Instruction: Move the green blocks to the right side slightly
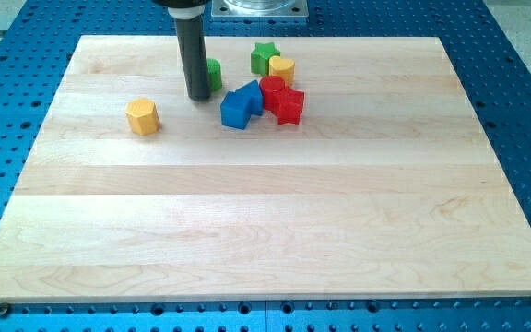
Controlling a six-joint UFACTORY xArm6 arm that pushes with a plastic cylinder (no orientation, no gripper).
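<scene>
My tip (198, 96) rests on the wooden board (265, 212) near the view's top, just left of a green block (214, 74), which the rod partly hides; its shape is unclear. A green star block (265, 58) sits further right at the top, touching a yellow heart-shaped block (282, 69). Below them are a red round block (272, 90), a red star block (289, 106) and two blue blocks (241, 105) bunched together.
A yellow hexagonal block (142, 116) lies alone to the view's left of my tip. The board lies on a blue perforated table (524, 111). The arm's base mount (256, 7) is at the view's top.
</scene>
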